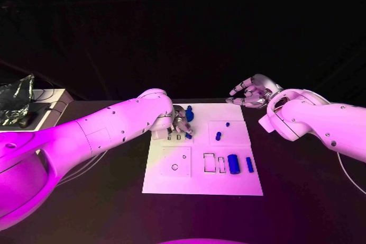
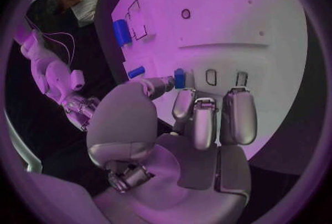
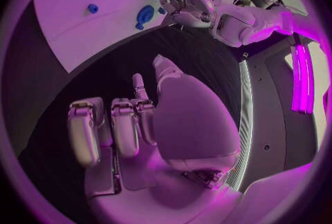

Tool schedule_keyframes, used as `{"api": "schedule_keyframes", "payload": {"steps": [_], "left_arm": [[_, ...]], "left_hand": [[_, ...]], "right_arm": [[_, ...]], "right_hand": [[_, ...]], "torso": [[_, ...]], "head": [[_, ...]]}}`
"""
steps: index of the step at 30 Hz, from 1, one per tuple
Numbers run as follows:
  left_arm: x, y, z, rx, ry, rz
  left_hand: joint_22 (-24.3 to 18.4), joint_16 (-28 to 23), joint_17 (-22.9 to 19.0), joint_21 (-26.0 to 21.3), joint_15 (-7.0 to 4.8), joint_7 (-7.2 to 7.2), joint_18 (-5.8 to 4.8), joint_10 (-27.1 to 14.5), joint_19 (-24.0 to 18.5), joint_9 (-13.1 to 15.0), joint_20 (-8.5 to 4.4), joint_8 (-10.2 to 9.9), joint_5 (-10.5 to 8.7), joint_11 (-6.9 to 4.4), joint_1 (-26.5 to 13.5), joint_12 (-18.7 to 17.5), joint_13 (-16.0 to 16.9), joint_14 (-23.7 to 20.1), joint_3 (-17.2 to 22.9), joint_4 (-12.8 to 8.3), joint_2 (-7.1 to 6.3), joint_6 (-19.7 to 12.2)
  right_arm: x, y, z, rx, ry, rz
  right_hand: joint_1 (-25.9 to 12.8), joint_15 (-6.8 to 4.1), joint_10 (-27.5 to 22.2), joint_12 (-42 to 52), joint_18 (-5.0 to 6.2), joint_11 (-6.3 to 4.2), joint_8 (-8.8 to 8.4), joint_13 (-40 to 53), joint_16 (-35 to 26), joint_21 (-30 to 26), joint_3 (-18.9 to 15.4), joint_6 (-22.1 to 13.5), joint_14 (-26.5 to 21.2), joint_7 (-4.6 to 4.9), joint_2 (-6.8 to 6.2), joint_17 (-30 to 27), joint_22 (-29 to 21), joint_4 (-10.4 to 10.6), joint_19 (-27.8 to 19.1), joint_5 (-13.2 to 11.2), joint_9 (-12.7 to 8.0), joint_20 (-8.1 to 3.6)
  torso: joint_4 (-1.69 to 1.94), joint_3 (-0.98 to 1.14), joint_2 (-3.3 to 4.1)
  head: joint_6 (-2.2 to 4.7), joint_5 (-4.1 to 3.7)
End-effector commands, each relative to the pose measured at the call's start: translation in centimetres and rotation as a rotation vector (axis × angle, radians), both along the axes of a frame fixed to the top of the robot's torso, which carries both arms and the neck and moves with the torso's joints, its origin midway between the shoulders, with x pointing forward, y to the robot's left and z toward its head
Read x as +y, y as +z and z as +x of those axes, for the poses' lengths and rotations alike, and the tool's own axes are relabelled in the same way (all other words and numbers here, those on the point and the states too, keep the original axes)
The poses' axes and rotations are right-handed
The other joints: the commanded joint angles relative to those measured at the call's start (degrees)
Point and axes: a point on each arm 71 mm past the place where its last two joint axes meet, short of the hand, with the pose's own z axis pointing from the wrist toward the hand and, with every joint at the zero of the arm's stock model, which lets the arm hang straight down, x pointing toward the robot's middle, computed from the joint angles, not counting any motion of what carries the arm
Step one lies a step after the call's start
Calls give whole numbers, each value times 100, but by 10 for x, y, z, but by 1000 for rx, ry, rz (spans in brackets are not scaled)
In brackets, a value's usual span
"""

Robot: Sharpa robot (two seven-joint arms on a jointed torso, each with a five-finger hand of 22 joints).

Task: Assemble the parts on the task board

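The white board (image 1: 204,186) lies flat in the middle of the black table (image 1: 305,201). Small blue parts sit on it. A fat blue tube (image 1: 233,164) lies near the board's right edge, and a thin blue bar (image 1: 249,164) lies just beside it, closer to that edge. Next to the tube, toward the middle, are two empty slots with dark outlines. A small blue peg (image 1: 218,136) sits higher up on the board, and a tiny blue bit (image 1: 227,124) sits a little above that. One more blue piece (image 1: 189,115) lies near the top edge of the board, close to the left hand.

The left hand (image 1: 179,125) is over the top left part of the board. Its fingers point down at the board. In the left wrist view a small blue part (image 2: 179,78) is right at the tips of the thumb and a finger (image 2: 183,103), and it looks pinched between them, just beside two small oval holes in the board.

The right hand (image 1: 252,92) is off the board, past its top right corner, over the dark table. Its fingers (image 3: 124,127) are curled in a little but spread apart, and it holds nothing.

At the far left of the table sits a pale box (image 1: 47,109) with a crinkly silver thing (image 1: 15,98) on it.
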Motion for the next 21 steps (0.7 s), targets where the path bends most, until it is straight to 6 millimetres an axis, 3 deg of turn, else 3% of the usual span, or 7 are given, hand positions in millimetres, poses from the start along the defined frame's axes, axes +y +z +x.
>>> {"api": "schedule_keyframes", "payload": {"steps": [1, 4, 8, 14, 21], "left_arm": [[-2, 2, -1, -1, 13, -62], [0, 3, -1, -6, 28, -80], [3, 4, -2, -2, 40, -92], [12, 6, -5, 0, 49, -93], [24, 8, -6, -45, 56, -57]], "left_hand": [[36, 24, 1508, 34, -44, -106, -77, 63, 24, 1257, -31, 324, 230, 11, -84, 37, 30, 606, 695, -674, -2, 78], [31, 24, 1508, 32, -61, -123, -75, 100, 24, 1392, -44, 350, 550, -9, -193, 48, 42, 606, 759, -760, -24, 118], [61, 24, 1508, 44, -81, -148, -81, 159, 45, 1508, -62, 362, 840, -33, -286, 80, 86, 606, 795, -834, -43, 179], [89, 24, 1508, 56, -101, -174, -86, 234, 66, 1604, -81, 352, 1069, -58, -364, 131, 157, 606, 812, -913, -69, 256], [128, 24, 1508, 72, -116, -203, -95, 313, 91, 1648, -91, 353, 1113, -81, -400, 194, 238, 606, 775, -949, -90, 345]], "right_arm": [[1, -1, 0, 3, 16, -20], [0, -1, 0, 4, 14, -21], [-1, -2, 1, 6, 12, -24], [-4, -4, 1, 10, 9, -26], [-6, -5, 1, 13, 6, -28]], "right_hand": [[-19, -32, 406, 2, -45, -12, 23, 1307, 37, -35, 35, -38, 598, -3, 7, 1509, 1407, 6, 534, -10, 8, -24], [-19, -32, 406, 2, -45, -12, 23, 1307, 37, -35, 35, -38, 598, -3, 7, 1509, 1407, 6, 534, -10, 8, -24], [-20, -31, 401, -3, -44, -12, 24, 1303, 37, -40, 36, -41, 598, -2, 6, 1509, 1403, 5, 532, -11, 9, -23], [-21, -30, 396, -8, -43, -11, 25, 1298, 37, -45, 36, -46, 598, -1, 3, 1509, 1399, 5, 529, -13, 11, -23], [-21, -30, 396, -8, -43, -11, 25, 1298, 37, -45, 36, -46, 598, -1, 3, 1509, 1399, 5, 529, -13, 11, -23]], "torso": [[2, 3, -2], [12, 1, 4], [23, 3, -5], [43, 11, -20], [66, 17, -38]], "head": [[3, 4], [4, 3], [-3, 18], [-5, 38], [-22, 43]]}}
